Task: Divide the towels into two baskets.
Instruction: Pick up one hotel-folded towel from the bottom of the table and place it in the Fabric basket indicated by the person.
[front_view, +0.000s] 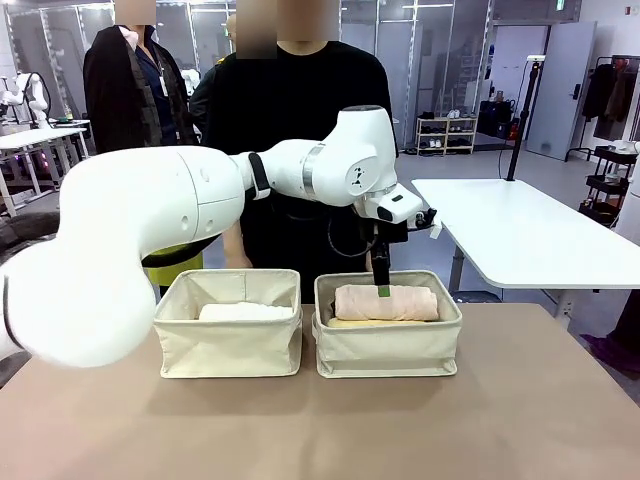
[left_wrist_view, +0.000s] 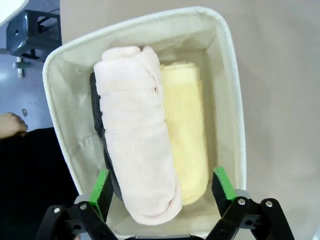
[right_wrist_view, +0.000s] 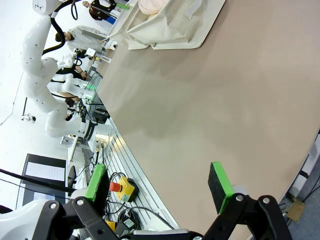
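Observation:
Two cream canvas baskets stand side by side on the table. The left basket (front_view: 228, 346) holds a white towel (front_view: 243, 312). In the right basket (front_view: 388, 350) a pinkish-cream towel (front_view: 385, 303) lies on top of a pale yellow towel (front_view: 350, 323). My left gripper (front_view: 383, 286) hangs straight above that roll. In the left wrist view my left gripper (left_wrist_view: 162, 187) is open, its green pads standing clear on either side of the cream towel (left_wrist_view: 132, 125). The yellow towel (left_wrist_view: 187, 125) lies beside it and a dark grey towel (left_wrist_view: 97, 115) is half hidden beneath. My right gripper (right_wrist_view: 159, 185) is open over bare table.
A person in black (front_view: 290, 130) stands behind the baskets at the far side, with a hand (left_wrist_view: 12, 125) near the right basket's rim (left_wrist_view: 231, 100). A white table (front_view: 520, 235) stands at the back right. Brown tabletop (front_view: 320, 430) stretches in front of the baskets.

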